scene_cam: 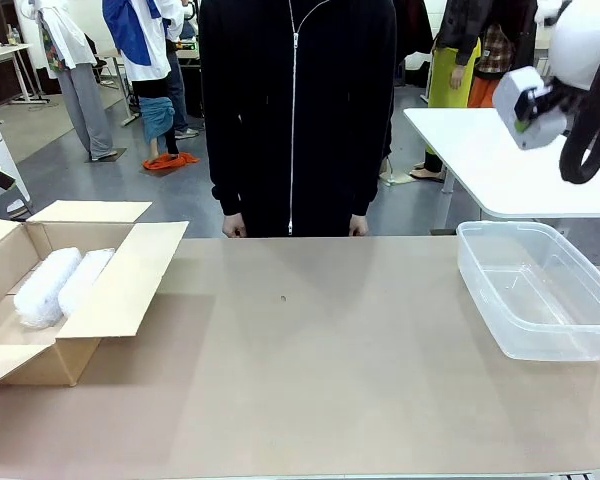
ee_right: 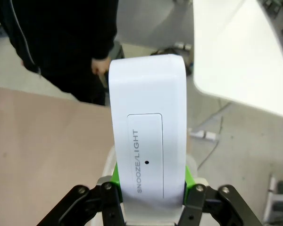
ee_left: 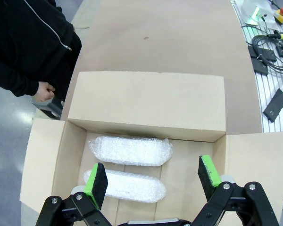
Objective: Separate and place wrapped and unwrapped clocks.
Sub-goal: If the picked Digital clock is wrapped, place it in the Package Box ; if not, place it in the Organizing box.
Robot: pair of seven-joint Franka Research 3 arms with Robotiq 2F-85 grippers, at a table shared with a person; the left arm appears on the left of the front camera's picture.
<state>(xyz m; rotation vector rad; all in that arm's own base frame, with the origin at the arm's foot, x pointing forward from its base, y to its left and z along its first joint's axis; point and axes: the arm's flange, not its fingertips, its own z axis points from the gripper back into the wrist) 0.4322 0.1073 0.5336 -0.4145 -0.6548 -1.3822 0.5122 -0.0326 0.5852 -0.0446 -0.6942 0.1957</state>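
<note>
Now | left jaws agape over cardboard box point(ee_left: 146, 106) | right jaws clamp bare clock point(ee_right: 148, 136) | clear tub point(scene_cam: 535, 290) nearby

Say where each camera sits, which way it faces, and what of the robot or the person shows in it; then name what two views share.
Front: fixed on the robot's side, looking across the table at the person; right gripper raised above the clear plastic bin.
Left wrist: above the cardboard box, looking down at two bubble-wrapped clocks; open left gripper.
Right wrist: behind the right gripper, shut on the bare white clock.
Shared: front and left wrist both show the box and wrapped clocks.
</note>
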